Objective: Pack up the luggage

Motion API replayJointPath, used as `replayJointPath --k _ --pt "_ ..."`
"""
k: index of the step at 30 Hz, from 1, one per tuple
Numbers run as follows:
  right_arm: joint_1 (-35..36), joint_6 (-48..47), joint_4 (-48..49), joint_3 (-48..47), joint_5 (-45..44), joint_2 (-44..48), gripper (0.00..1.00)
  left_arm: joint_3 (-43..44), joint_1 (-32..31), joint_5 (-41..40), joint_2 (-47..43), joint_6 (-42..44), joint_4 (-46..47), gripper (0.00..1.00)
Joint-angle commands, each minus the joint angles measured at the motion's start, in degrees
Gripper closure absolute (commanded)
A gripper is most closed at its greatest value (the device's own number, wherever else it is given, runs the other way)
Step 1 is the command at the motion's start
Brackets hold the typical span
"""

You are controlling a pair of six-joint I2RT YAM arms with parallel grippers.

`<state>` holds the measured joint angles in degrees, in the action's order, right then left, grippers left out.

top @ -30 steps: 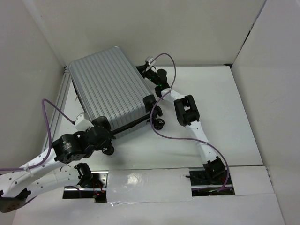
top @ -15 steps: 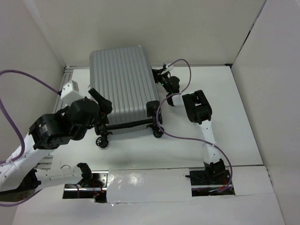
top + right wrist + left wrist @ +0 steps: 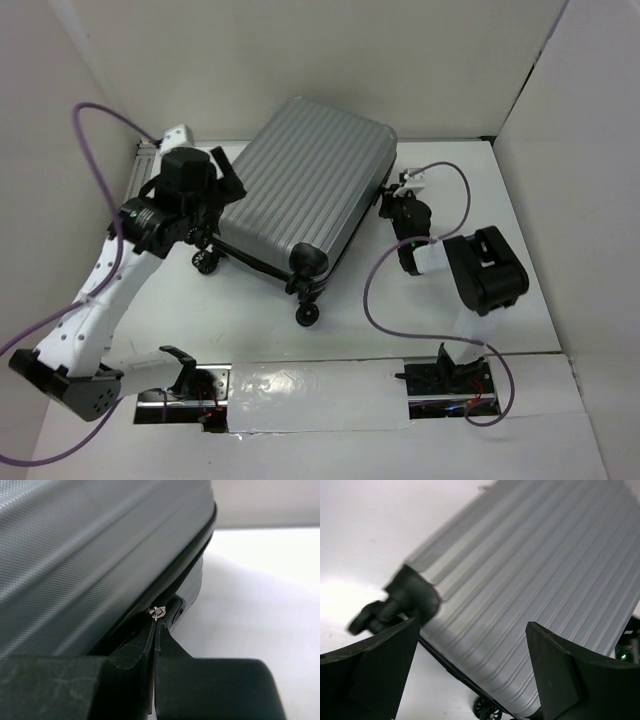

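The luggage (image 3: pixel 305 185) is a closed silver-grey ribbed suitcase lying slantwise on the white table (image 3: pixel 500 300), with its black wheels (image 3: pixel 307 314) towards the near side. My left gripper (image 3: pixel 228 182) hangs open over its left edge. In the left wrist view the ribbed shell (image 3: pixel 535 570) and a wheel (image 3: pixel 370 621) show between the spread fingers (image 3: pixel 375 665), which touch nothing. My right gripper (image 3: pixel 391 206) is at the suitcase's right side. It is shut there on the small metal zipper pull (image 3: pixel 158 612), which sits at the black zipper seam (image 3: pixel 192 565).
White walls (image 3: pixel 60 120) enclose the table on the left, back and right. A metal rail (image 3: pixel 135 185) runs along the left wall. Purple cables (image 3: pixel 375 290) loop off both arms. A silver taped strip (image 3: pixel 310 395) lies between the arm bases.
The suitcase has swung clockwise, its far end now pointing right. The left gripper opened and moved up to its left edge. The right gripper, still shut, moved right with the zipper side.
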<state>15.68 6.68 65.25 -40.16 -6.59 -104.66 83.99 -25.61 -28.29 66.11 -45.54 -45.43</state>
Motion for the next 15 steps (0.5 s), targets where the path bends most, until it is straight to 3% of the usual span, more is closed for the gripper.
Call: replayJointPath --k 1,5,10,15 --pt "4.8 0.0 1.7 4.5 -5.9 11.6 1.0 1.3 -0.9 16.1 3.6 11.2 7.1 0.0" --pt "7.1 3.1 -10.7 6.8 -9.0 20.5 1.0 -0.7 -5.9 19.7 4.4 16.5 5.4 0.0" --pt "8.4 4.7 -12.1 10.6 -10.8 23.3 1.0 -11.4 -10.3 24.7 -4.2 16.5 5.4 0.0" --pt "10.8 4.2 -13.8 11.2 -12.3 26.3 1.0 -18.1 -18.0 21.1 -8.4 12.1 1.3 0.0"
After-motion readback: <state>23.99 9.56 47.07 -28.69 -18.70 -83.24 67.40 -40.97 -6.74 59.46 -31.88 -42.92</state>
